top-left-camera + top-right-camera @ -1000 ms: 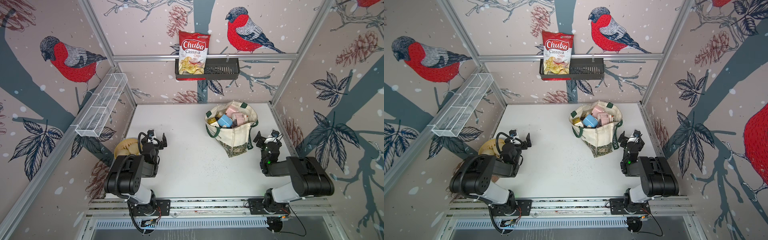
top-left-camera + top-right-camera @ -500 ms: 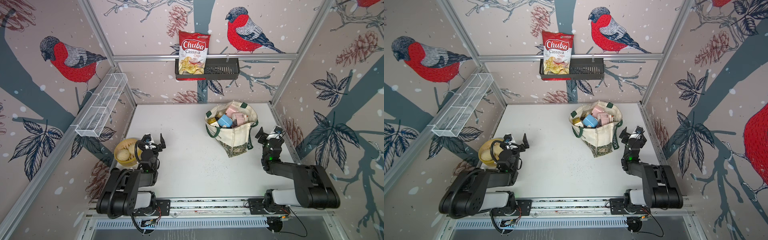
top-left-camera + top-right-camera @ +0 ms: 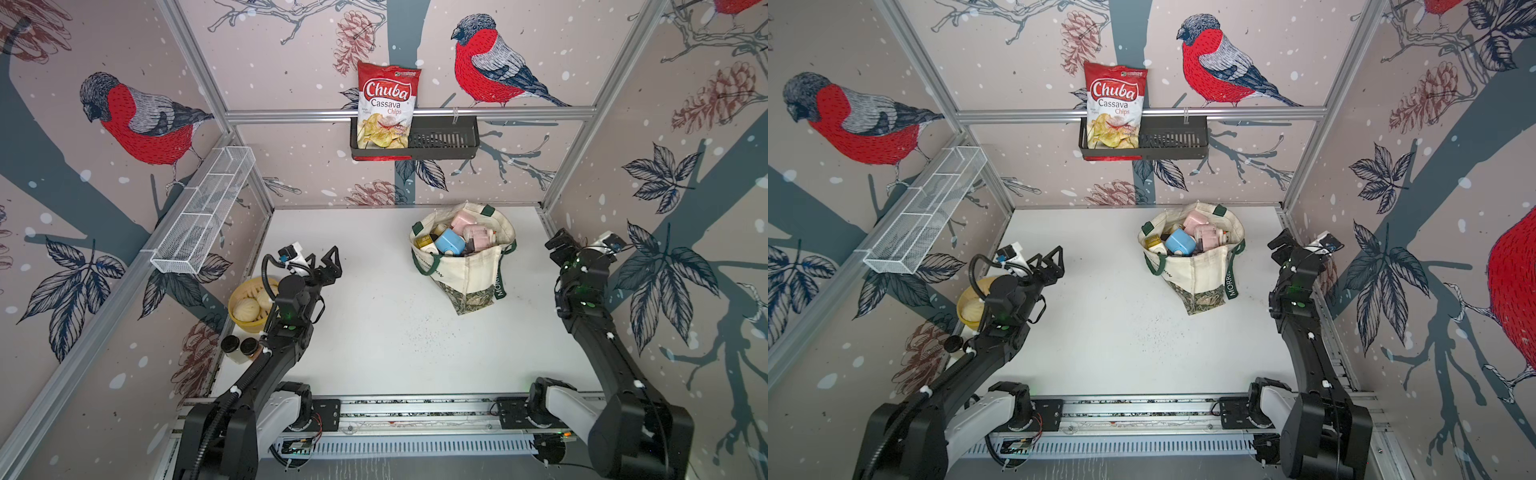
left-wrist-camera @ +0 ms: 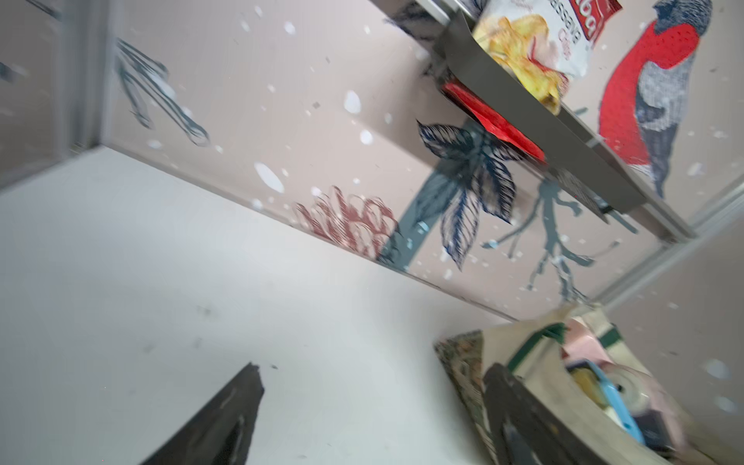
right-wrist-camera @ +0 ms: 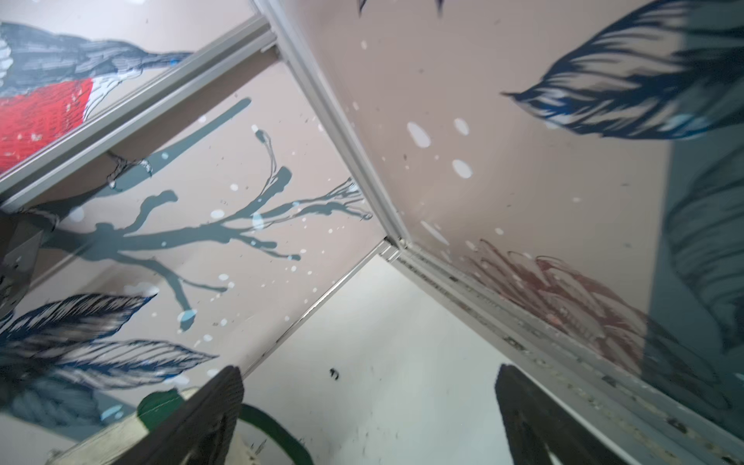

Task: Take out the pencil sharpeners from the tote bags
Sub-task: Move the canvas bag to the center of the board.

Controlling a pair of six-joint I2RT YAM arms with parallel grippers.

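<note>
At the near edge, both arms rise from a rail (image 3: 415, 409) and reach forward over the white table (image 3: 374, 332). By the left arm, at the left edge of the table, stand two jars (image 3: 239, 347) with dark lids. Just behind them is a yellow bowl (image 3: 233, 309) with pale discs inside.

The left gripper (image 3: 324, 259) hangs above the table beyond the bowl, well apart from the tote (image 3: 469, 274). In its wrist view the fingers (image 4: 225, 418) are spread wide with only bare table between them, and the tote shows blurred beside one finger. The right gripper (image 3: 568, 247) is by the right wall, near the tote but not touching it. In its wrist view the jaws are also wide and empty, and a green handle (image 5: 277, 430) of the tote shows beside one finger.

In both top views the tote stands on the far right part of the table, its mouth open upward. The sharpeners (image 3: 449, 243) that I can see are all inside it: a blue one in front, pink ones behind, a pale one at the left. How many lie deeper, I cannot tell.

On the far wall hangs a dark shelf (image 3: 444, 137) holding a chips bag (image 3: 386, 104). A wire basket (image 3: 208, 208) hangs on the left wall.
</note>
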